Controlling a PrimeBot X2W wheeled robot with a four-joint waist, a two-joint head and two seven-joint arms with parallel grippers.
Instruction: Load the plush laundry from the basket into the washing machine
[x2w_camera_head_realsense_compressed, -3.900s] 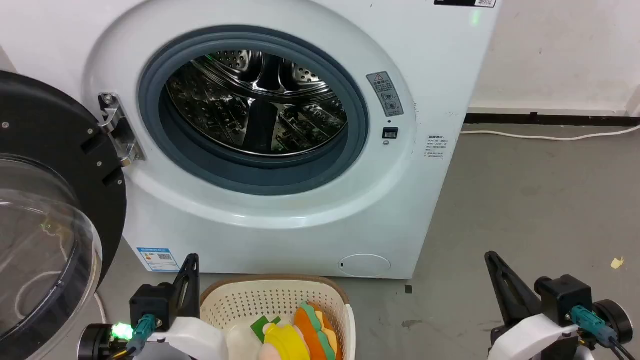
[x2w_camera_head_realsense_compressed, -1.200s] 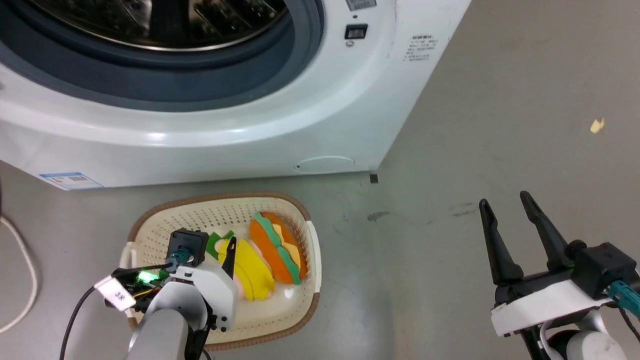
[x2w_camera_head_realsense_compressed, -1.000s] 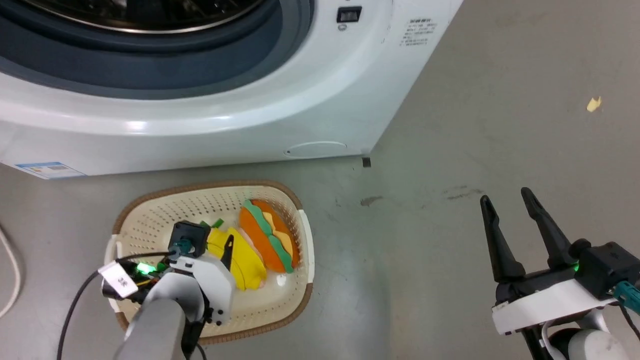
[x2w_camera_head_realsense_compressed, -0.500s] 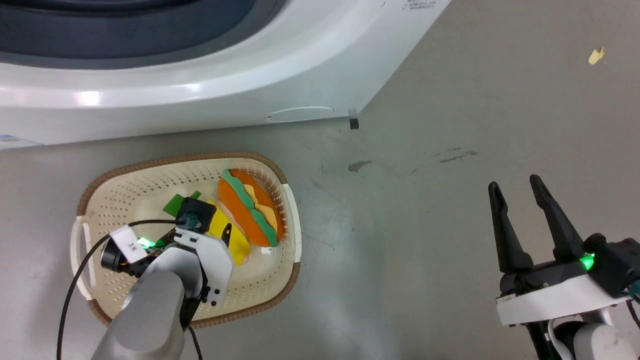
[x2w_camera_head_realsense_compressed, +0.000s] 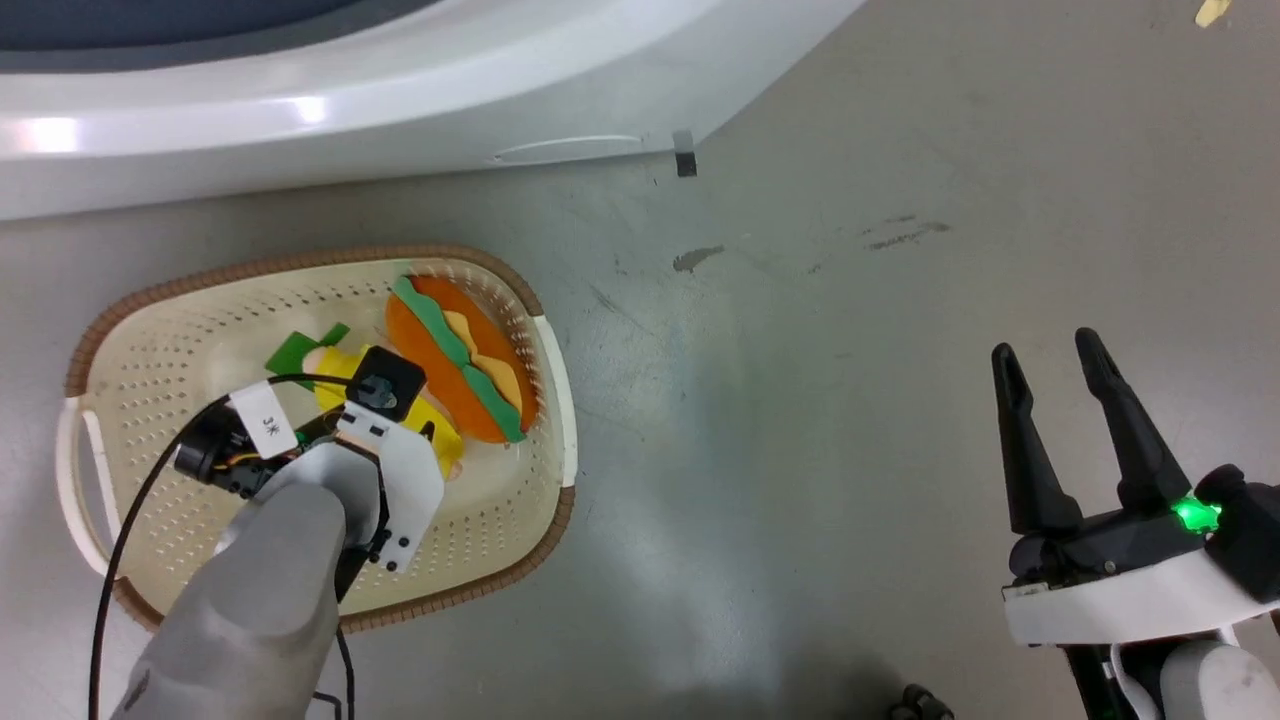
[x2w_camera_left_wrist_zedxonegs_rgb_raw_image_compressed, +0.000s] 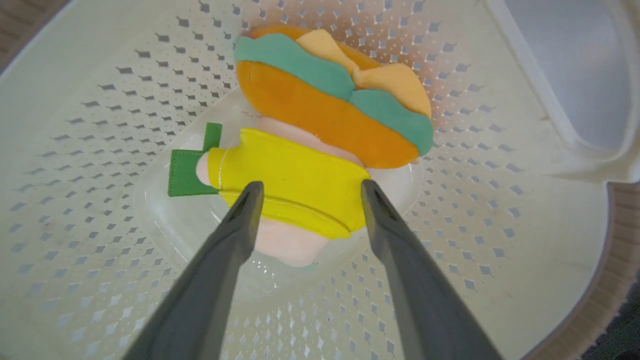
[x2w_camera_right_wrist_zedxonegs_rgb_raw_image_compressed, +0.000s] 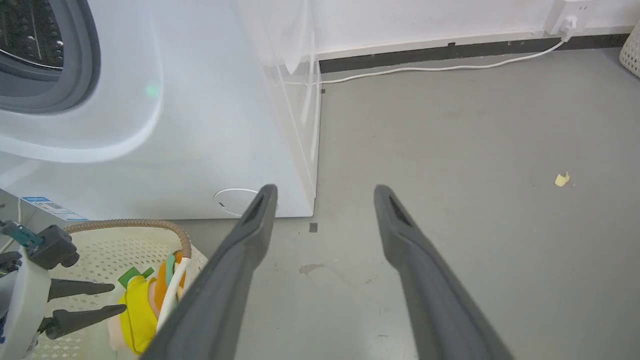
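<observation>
Left gripper (x2w_camera_left_wrist_zedxonegs_rgb_raw_image_compressed: 311, 186), jaws apart, poised over yellow-and-cream plush toy (x2w_camera_left_wrist_zedxonegs_rgb_raw_image_compressed: 285, 167); orange burger-shaped plush (x2w_camera_left_wrist_zedxonegs_rgb_raw_image_compressed: 320, 110) just beyond its fingertips. Both lie in cream perforated plastic basket (x2w_camera_left_wrist_zedxonegs_rgb_raw_image_compressed: 100, 100); white washing machine (x2w_camera_head_realsense_compressed: 400, 90) not yet loaded.

There are two baskets (x2w_camera_head_realsense_compressed: 250, 265) and one washing machine (x2w_camera_head_realsense_compressed: 400, 60). Two plush toys (x2w_camera_head_realsense_compressed: 450, 370) lie there: orange burger (x2w_camera_left_wrist_zedxonegs_rgb_raw_image_compressed: 325, 107), yellow-and-cream toy (x2w_camera_left_wrist_zedxonegs_rgb_raw_image_compressed: 295, 185). Two tools: left tool (x2w_camera_left_wrist_zedxonegs_rgb_raw_image_compressed: 311, 186), right tool (x2w_camera_head_realsense_compressed: 1045, 345).

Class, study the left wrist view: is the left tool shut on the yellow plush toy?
No: the left tool stands open, its fingers spread apart in front of the yellow plush toy lying in the basket.
</observation>
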